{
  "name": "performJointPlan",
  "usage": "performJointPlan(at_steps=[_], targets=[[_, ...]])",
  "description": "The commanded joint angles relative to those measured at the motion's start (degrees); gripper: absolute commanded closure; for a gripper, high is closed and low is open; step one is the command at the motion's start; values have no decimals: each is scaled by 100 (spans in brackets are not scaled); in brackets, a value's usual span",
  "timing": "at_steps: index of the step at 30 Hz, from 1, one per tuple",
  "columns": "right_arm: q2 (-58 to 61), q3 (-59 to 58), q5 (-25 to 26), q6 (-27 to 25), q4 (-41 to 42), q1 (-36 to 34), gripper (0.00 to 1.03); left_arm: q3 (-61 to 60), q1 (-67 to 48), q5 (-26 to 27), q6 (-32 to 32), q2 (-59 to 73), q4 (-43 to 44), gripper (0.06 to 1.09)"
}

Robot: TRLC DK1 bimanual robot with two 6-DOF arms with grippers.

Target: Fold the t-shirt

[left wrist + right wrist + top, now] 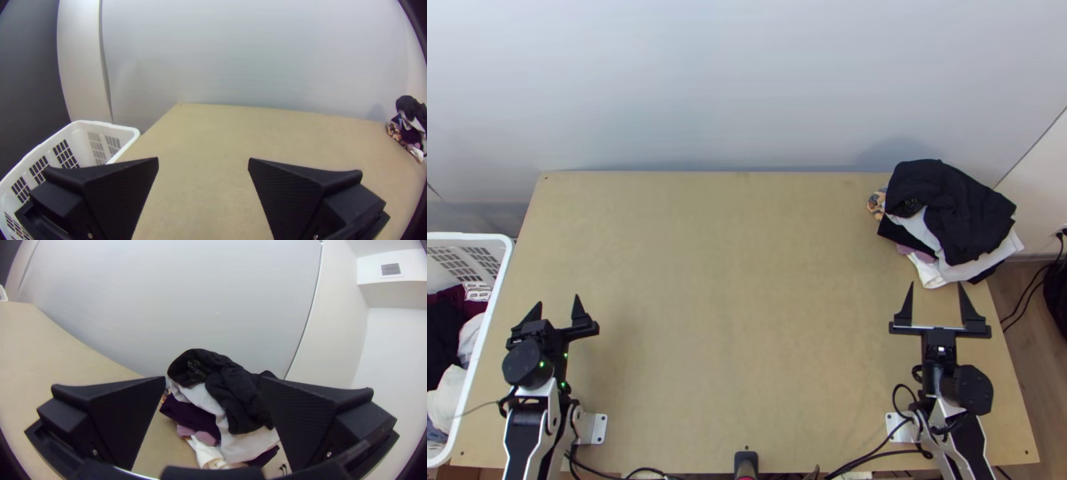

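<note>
Your left gripper (pixel 557 301) and right gripper (pixel 937 284) gape empty; the clothes pile (pixel 951 212) sits aside on the desk (pixel 731 320), likely for folding room.

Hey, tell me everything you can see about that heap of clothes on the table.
The heap sits at the far right of the table, seemingly overhanging its side edge. A soft, rumpled black garment lies on top, above a pale grey one. Lower down are dark purple, mauve and white cloth, plus a patterned bit. The layers are stacked loosely and unevenly. The right gripper points towards it, fingers open, not gripping it.
</note>
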Motion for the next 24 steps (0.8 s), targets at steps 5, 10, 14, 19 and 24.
performJointPlan(at_steps=[5, 10, 14, 19, 24], targets=[[1051, 1008, 637, 64, -322, 253, 6, 2564, 686, -604, -544, 2736, -88, 10], [2009, 1667, 892, 732, -481, 403, 4, 3918, 1126, -595, -870, 3870, -659, 10], [2581, 2212, 1015, 1312, -841, 403, 4, 4243, 1635, -578, -870, 4195, -633, 10], [3003, 2669, 1067, 1786, -1272, 403, 4, 4867, 2708, -33, -878, 4916, -1002, 10], [2809, 2089, 1076, 1874, -1069, 412, 4, 4867, 2620, 46, -1037, 4749, -1054, 10]])
